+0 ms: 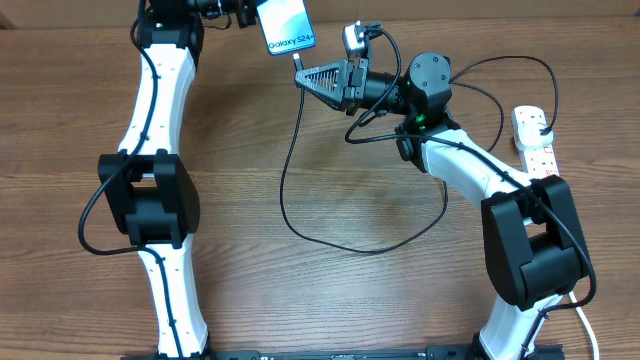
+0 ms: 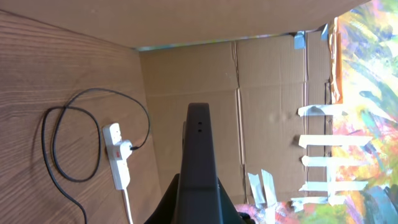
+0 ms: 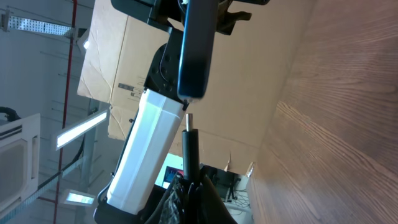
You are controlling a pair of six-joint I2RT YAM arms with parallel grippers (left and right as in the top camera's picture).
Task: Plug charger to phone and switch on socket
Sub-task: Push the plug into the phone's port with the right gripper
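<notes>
Right pincer (image 1: 300, 75) points charger (image 3: 189, 146) at raised phone (image 1: 289, 24).

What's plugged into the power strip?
The charger plug sits in one outlet of the socket, its black cable leading away. The prongs are hidden inside it; the switch state is too small to tell.
</notes>
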